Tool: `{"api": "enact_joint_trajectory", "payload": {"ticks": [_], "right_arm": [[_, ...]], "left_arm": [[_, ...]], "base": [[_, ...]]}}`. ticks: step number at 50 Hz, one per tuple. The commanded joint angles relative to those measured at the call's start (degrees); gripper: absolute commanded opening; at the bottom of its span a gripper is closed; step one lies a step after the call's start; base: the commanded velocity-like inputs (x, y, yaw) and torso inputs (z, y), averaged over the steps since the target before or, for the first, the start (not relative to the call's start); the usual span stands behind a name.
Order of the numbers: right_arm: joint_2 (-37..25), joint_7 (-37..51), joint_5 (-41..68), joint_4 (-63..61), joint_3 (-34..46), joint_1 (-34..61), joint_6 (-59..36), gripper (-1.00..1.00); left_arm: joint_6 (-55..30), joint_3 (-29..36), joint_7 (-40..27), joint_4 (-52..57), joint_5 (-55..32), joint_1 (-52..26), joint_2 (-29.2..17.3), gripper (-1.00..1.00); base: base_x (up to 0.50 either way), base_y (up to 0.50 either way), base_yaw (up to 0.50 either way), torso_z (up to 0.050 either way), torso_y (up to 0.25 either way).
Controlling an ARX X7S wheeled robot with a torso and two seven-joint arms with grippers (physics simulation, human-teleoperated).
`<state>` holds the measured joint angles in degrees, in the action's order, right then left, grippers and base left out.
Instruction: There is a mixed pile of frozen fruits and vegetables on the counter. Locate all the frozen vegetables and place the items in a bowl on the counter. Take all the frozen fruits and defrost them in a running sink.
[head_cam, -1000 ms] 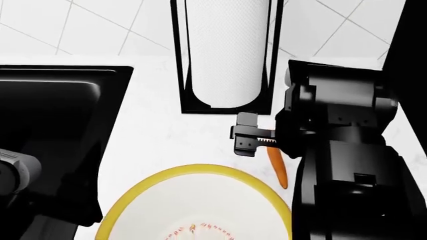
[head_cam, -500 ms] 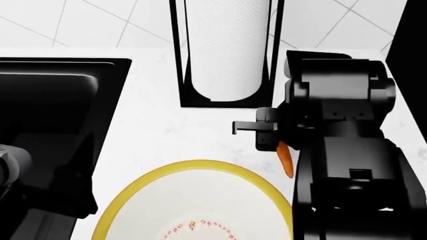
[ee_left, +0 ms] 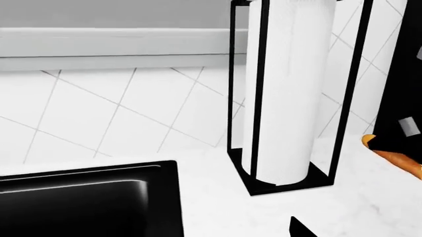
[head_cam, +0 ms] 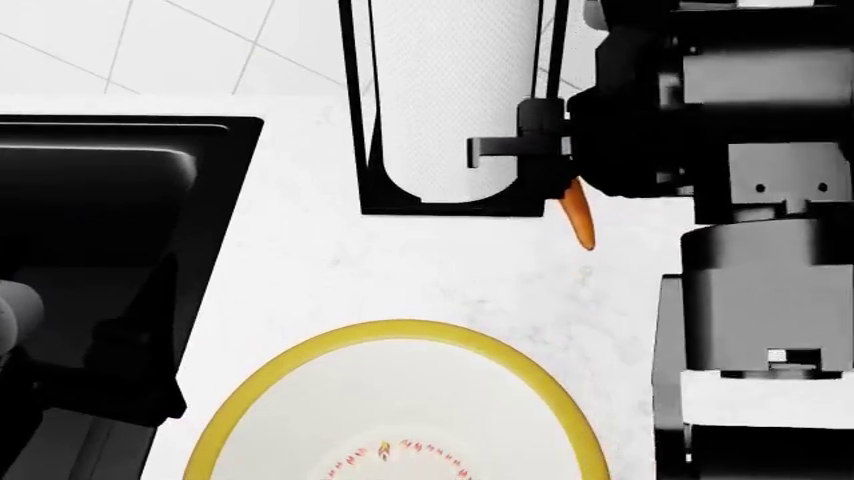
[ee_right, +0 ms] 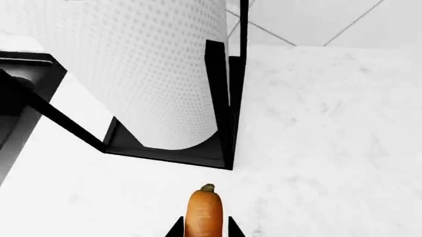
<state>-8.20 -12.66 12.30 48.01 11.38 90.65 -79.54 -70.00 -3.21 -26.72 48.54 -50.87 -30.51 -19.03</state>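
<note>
Carrot (head_cam: 579, 222): orange, held in the right gripper (head_cam: 561, 190) above the white counter (head_cam: 441, 270), clear of its surface, just beside the front right corner of the paper towel holder (head_cam: 454, 205).
Carrot's long axis: in the head view it runs roughly vertical in the picture, slightly slanted; the thick end sits up between the fingers and the narrow tip hangs down and a little toward the robot's right.
Carrot in the right wrist view (ee_right: 205, 212): the stem end with its small green stub points away from the camera toward the holder's base; the body runs back between the two dark fingertips (ee_right: 177, 228).
Carrot in the left wrist view (ee_left: 396, 157): only a short orange stretch shows at the picture's edge, under the dark mass of the right arm.
Right gripper's jaws: clenched on the carrot, one finger on each side of it.
Left gripper: a pale part of the left arm (head_cam: 16, 315) shows over the sink; the black gripper shows beside it, at the sink's right edge.
Bowl (head_cam: 287, 375): white with a yellow rim, on the counter near the robot, well apart from the carrot.
Sink (head_cam: 94, 210): black basin, set into the counter on the robot's left.
Paper towel roll (head_cam: 454, 90): white, upright inside the black frame, against the tiled wall (head_cam: 160, 50).
</note>
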Motion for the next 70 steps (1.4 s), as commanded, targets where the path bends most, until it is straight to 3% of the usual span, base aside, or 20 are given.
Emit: {"api": "enact_joint_trajectory", "payload": {"ticks": [1, 3, 8, 23, 65, 66, 70], "right_arm": [[-10.69, 40.07, 50.74, -27.58, 7.38, -5.65, -10.29, -1.00], [-11.63, 45.76, 67.92, -28.77, 8.18, -6.71, -10.24, -1.00], [-12.53, 57.58, 85.06, -31.31, 10.16, -8.28, -9.84, -1.00], [-13.03, 73.98, 107.79, -40.59, 17.61, -12.10, -4.47, -1.00], [-13.52, 72.11, 108.02, -47.77, 27.15, -20.43, -3.48, -1.00], [-13.56, 72.25, 108.22, -47.55, 27.48, -20.00, -3.47, 1.00], [-13.78, 72.57, 109.39, -46.99, 28.13, -18.48, -2.94, 1.00]], "left_arm": [[0.01, -0.33, -0.88, 0.29, -1.04, 0.05, 0.21, 1.00], [0.14, -0.15, -1.00, 0.20, -1.04, 0.00, 0.33, 1.00], [0.42, -0.19, -1.10, 0.12, -1.18, 0.25, 0.12, 1.00], [0.66, -0.33, -1.75, -0.03, -2.04, 0.24, -0.31, 1.00], [0.09, -1.60, -4.75, -0.06, -5.64, -1.35, -1.74, 1.00], [0.58, -0.97, -4.34, -0.04, -5.02, -1.16, -1.94, 1.00], [0.84, -0.88, -4.50, -0.09, -5.21, -1.13, -1.79, 1.00]], "base": [[0.00, 0.00, 0.00, 0.000, 0.000], [0.00, 0.00, 0.00, 0.000, 0.000], [0.00, 0.00, 0.00, 0.000, 0.000], [0.00, 0.00, 0.00, 0.000, 0.000], [0.00, 0.00, 0.00, 0.000, 0.000], [0.00, 0.00, 0.00, 0.000, 0.000], [0.00, 0.00, 0.00, 0.000, 0.000]]}}
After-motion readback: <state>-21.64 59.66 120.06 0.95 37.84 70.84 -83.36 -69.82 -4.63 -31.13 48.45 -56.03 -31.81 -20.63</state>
